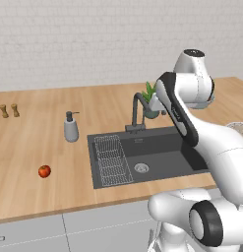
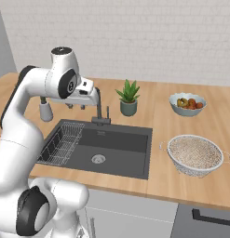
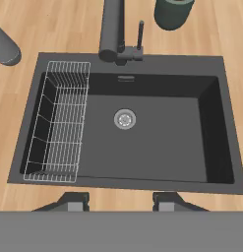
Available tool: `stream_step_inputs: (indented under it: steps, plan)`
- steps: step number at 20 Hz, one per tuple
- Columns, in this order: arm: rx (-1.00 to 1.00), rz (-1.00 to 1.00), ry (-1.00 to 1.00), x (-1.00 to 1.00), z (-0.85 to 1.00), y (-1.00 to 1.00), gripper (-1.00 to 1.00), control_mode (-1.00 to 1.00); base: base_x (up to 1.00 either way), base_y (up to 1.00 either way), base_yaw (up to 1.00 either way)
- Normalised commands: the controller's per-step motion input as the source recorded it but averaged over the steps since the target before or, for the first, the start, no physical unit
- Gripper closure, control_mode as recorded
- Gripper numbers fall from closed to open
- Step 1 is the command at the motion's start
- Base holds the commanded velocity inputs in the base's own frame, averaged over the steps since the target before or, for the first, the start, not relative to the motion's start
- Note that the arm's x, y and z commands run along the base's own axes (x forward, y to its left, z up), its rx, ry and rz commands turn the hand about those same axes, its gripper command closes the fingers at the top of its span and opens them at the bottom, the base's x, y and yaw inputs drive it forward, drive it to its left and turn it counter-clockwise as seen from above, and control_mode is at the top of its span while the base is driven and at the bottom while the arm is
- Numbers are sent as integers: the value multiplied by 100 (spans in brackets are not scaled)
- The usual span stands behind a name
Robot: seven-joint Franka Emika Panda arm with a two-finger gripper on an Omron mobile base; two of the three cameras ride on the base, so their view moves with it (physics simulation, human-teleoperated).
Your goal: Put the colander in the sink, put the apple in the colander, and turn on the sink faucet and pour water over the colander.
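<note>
The colander (image 2: pixel 194 153), a silvery mesh bowl, rests on the counter right of the sink (image 2: pixel 121 148); its edge peeks out behind my arm (image 1: pixel 239 128). The small red apple (image 1: pixel 44 171) lies on the counter far left of the sink (image 1: pixel 167 152). My gripper (image 2: pixel 75 107) hangs above the sink beside the faucet (image 2: pixel 98 104), pointing down. In the hand view its fingertips (image 3: pixel 74 202) stand wide apart, so the gripper (image 3: pixel 120 203) is open and holds nothing. Below it are the bare sink floor (image 3: pixel 157 142), the drain (image 3: pixel 125 119) and the faucet (image 3: pixel 112 29).
A wire rack (image 3: pixel 59 123) fills the sink's left part. A grey soap dispenser (image 1: pixel 71 128) stands left of the faucet (image 1: pixel 136 110). A potted plant (image 2: pixel 128 100) sits behind the sink, a fruit bowl (image 2: pixel 187 103) at the back right. Two small shakers (image 1: pixel 9 110) stand far left.
</note>
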Motion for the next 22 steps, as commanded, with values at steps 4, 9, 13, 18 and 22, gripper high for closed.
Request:
stream_step_inputs:
  steps: [4,9,13,18,22]
  plan:
    - [0,0,0,-12,-3,-1,-100,-100,0,0,0]
    - [0,-1,-9,-58,-16,-19,-100,-100,0,0,0]
    - [-1,0,-4,-56,-8,-43,-100,-100,0,0,0]
    - [-8,10,2,-30,-11,-70,-100,-100,0,0,0]
    - [-15,7,10,-6,-12,-69,-100,-100,0,0,0]
